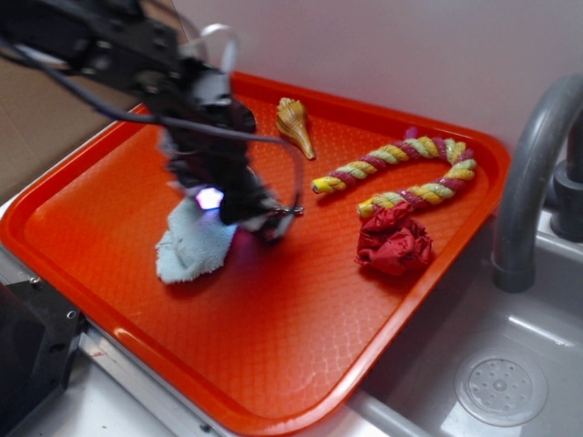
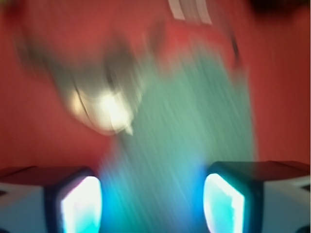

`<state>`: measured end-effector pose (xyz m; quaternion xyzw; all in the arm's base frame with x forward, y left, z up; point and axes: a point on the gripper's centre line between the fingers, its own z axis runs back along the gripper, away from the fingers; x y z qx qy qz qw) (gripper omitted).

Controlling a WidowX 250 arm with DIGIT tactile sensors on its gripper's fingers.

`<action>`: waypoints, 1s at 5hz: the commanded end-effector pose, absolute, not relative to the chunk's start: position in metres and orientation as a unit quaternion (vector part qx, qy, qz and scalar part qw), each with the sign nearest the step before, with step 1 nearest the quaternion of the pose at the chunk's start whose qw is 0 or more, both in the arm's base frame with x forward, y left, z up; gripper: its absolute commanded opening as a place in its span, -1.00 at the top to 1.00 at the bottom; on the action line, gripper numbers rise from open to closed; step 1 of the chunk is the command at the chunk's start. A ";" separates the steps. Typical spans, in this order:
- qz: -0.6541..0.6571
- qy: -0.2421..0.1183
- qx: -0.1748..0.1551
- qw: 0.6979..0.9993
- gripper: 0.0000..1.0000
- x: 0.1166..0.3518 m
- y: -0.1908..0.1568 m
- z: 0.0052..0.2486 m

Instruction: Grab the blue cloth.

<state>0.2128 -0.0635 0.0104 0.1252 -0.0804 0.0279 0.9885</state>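
End effector point(image 1: 239, 217) sits low over the blue cloth point(image 1: 193, 248), fingers closed on it in the wrist view, pinching. Cloth point(image 2: 189, 145) is pale blue nubby terry, floppy, lying left-of-centre on the orange tray point(image 1: 301, 364), which has a fine textured surface. Wrist view heavily blurred. Well apart on the tray: twisted multicolour rope toy point(image 1: 401, 173), wadded dark red cloth point(image 1: 393, 242) just below it, ribbed tan shell-shaped object point(image 1: 295, 124) near the back rim. Grey faucet point(image 1: 528, 182) and sink at right
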 end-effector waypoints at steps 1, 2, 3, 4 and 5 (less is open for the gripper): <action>0.032 -0.046 0.114 0.992 1.00 0.200 -0.037 0.019; 0.060 -0.016 0.096 0.993 1.00 0.191 -0.015 0.035; 0.059 -0.002 0.076 0.995 1.00 0.180 -0.003 0.056; 0.057 -0.016 0.038 0.998 1.00 0.182 0.002 0.105; 0.067 -0.024 -0.020 0.997 1.00 0.191 0.010 0.153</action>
